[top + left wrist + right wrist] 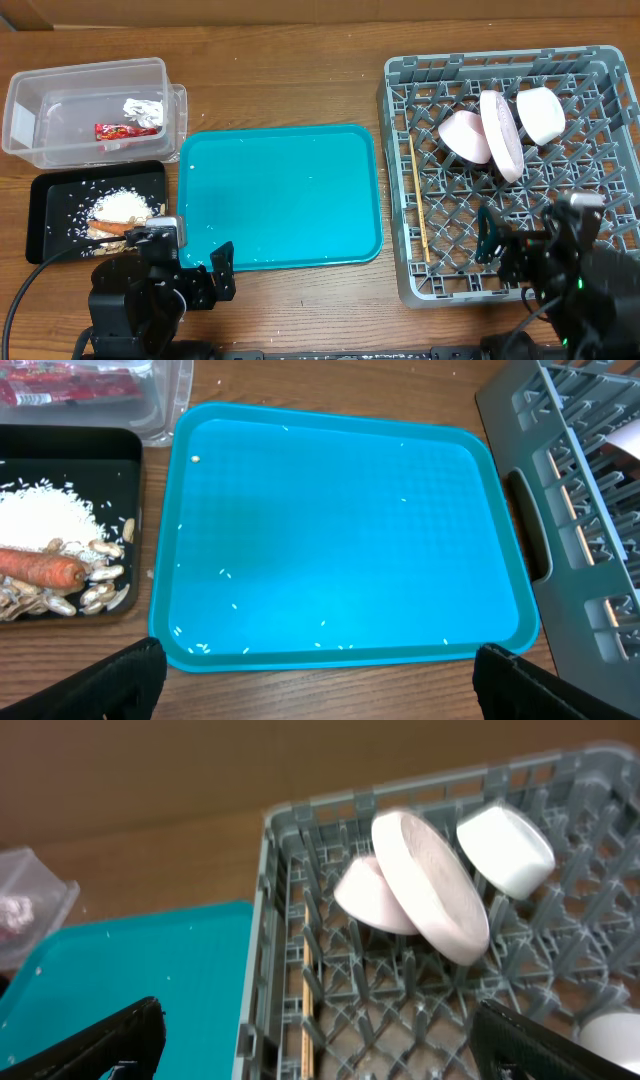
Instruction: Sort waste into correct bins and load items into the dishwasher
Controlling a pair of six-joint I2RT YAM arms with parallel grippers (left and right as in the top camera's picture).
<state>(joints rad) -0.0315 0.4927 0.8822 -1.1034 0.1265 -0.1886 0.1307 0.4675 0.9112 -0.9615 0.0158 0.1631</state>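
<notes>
Ahead of right gripper [315, 1035], jaws wide and empty: bowls [500, 135] and chopsticks [418, 200] sit in dish rack [392, 150]. Same for left gripper [320, 665]: open, nothing held. Ahead-left of it, carrot [40, 568] in black tray [60, 190], foil ball [143, 110] in clear tub [60, 80]. Looks done. Only stray rice grains [200, 648] on teal tray [280, 190], too fine to pinch. Park arms clear of rack.

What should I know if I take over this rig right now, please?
Left gripper: jaws open, empty, at the teal tray's near edge.
Right gripper: jaws open, empty, over the dish rack.
Done: foil ball and red wrapper in the clear tub; rice, carrot and scraps in the black tray; white dishes and chopsticks in the rack.
Left: stray rice grains on the teal tray.
</notes>
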